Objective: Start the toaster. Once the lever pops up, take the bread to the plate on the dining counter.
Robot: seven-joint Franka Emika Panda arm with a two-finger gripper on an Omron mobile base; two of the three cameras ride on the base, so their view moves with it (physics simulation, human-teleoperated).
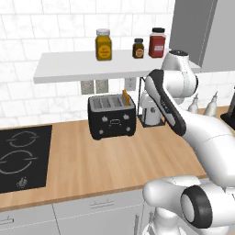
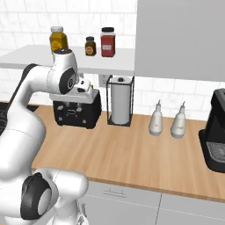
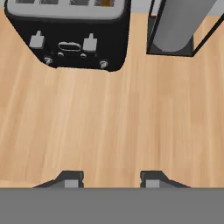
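Observation:
The black toaster (image 1: 112,114) (image 2: 77,110) (image 3: 72,41) stands at the back of a wood worktop (image 1: 101,165). The bread (image 1: 125,97) (image 3: 104,3) sticks up out of its rightmost slot, showing an orange edge. Two pale levers (image 3: 90,43) sit high on the toaster's front, above small knobs. My gripper (image 3: 111,179) hovers over bare wood in front of the toaster and looks down at it. It is open, its fingertips (image 3: 72,179) are apart and nothing is between them. The plate and the dining counter are out of view.
A paper towel roll in a black wire holder (image 1: 151,112) (image 2: 120,101) (image 3: 179,26) stands just right of the toaster. A white shelf (image 1: 92,64) with jars hangs above. A black cooktop (image 1: 23,156) lies left; two pale bottles (image 2: 156,121) and a black machine (image 2: 215,132) stand right.

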